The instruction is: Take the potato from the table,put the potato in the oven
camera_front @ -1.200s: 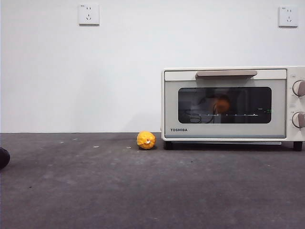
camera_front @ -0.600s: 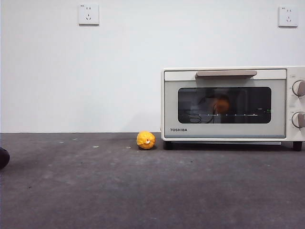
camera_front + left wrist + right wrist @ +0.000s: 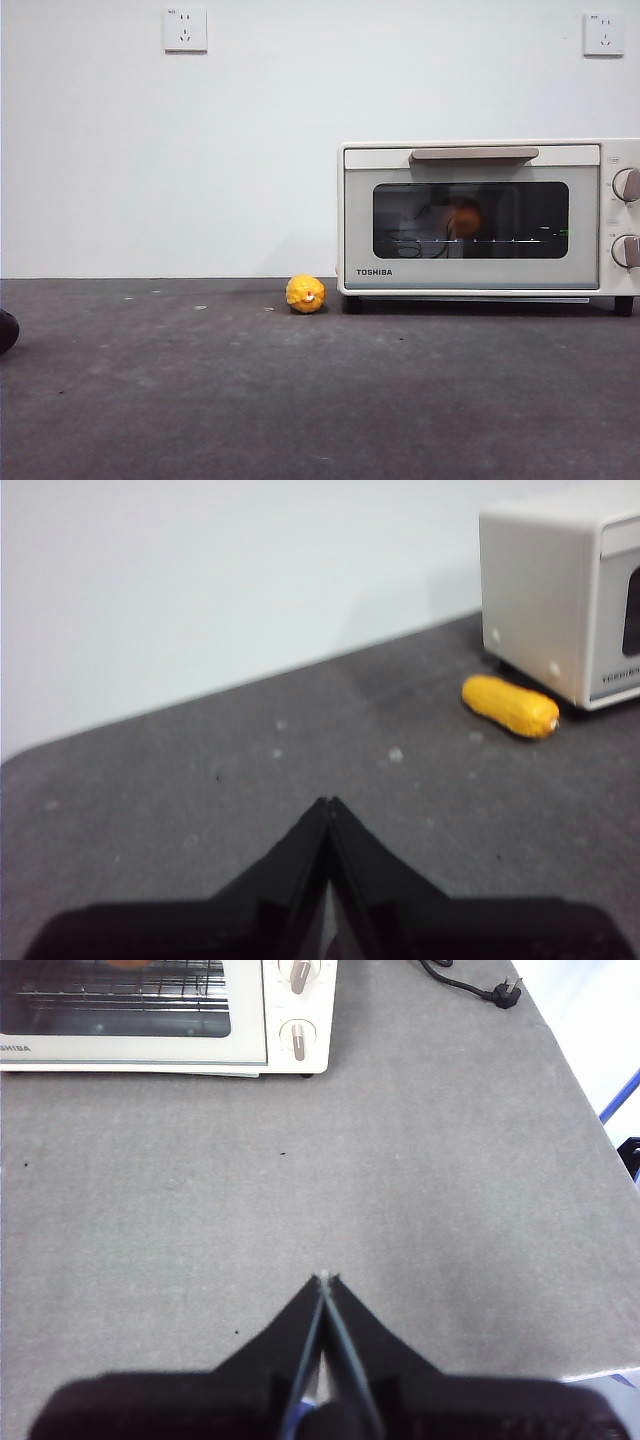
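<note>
The potato [image 3: 466,217] is sitting inside the oven [image 3: 480,215], behind the closed glass door, on the wire rack. The oven is standing on the surface [image 3: 300,400]. A small yellow object [image 3: 306,293] is lying just beside the oven's side. The left gripper [image 3: 327,806] is hanging clenched and holding nothing, well short of that object. The right gripper [image 3: 324,1278] is likewise hanging clenched and holding nothing, well apart from the oven's knobs [image 3: 297,1040].

matte black left hand [image 3: 328,805], tapered wedge tips
</note>
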